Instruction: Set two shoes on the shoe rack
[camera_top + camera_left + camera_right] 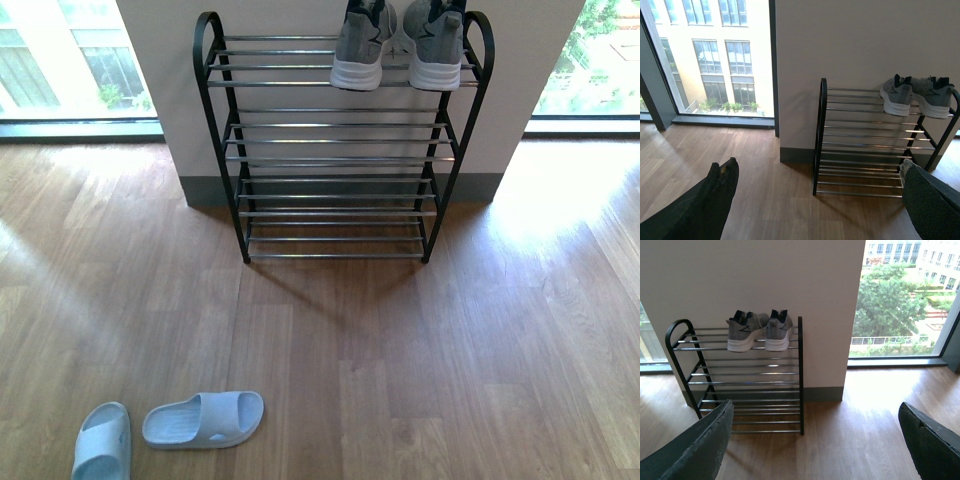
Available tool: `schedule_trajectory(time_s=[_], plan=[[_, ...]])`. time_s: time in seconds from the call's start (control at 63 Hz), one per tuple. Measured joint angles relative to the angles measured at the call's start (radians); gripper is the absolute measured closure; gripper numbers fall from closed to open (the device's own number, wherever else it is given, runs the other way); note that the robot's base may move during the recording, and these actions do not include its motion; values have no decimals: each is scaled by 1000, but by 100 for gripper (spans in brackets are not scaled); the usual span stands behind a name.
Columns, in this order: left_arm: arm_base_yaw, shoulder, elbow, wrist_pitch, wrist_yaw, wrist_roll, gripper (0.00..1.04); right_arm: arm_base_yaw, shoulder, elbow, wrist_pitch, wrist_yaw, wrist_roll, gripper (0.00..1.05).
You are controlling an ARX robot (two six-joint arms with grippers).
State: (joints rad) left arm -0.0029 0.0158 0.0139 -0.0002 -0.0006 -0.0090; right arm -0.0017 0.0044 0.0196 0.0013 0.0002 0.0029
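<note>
Two grey knit sneakers (364, 45) (436, 45) stand side by side at the right end of the top tier of the black-framed shoe rack (216, 110), heels toward me. The same pair shows in the left wrist view (898, 96) and in the right wrist view (745, 331). Two pale blue slides (205, 418) (103, 443) lie on the wood floor at the near left. Neither arm shows in the front view. My left gripper (817, 200) is open above bare floor in front of the rack. My right gripper (815, 440) is open too, with nothing between its fingers.
The shoe rack (800, 375) stands against a white wall pillar (300, 20) with floor-to-ceiling windows (715, 55) on both sides. Its lower tiers (335, 185) hold nothing. Wood floor (450, 360) stretches between me and the rack.
</note>
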Motion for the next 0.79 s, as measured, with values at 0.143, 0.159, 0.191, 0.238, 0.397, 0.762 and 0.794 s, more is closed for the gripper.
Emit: schedule_trajectory(time_s=[0.143,0.159,0.191,0.238,0.397,0.762,0.794], plan=[[0,0,0,0,0,0,9,0,0,0,0,0,0,9],[0,0,0,0,0,0,9,0,0,0,0,0,0,9],[0,0,0,0,0,0,9,0,0,0,0,0,0,9],[0,0,0,0,0,0,9,0,0,0,0,0,0,9],[0,0,0,0,0,0,9,0,0,0,0,0,0,9],[0,0,0,0,0,0,9,0,0,0,0,0,0,9],[0,0,0,0,0,0,9,0,0,0,0,0,0,9]])
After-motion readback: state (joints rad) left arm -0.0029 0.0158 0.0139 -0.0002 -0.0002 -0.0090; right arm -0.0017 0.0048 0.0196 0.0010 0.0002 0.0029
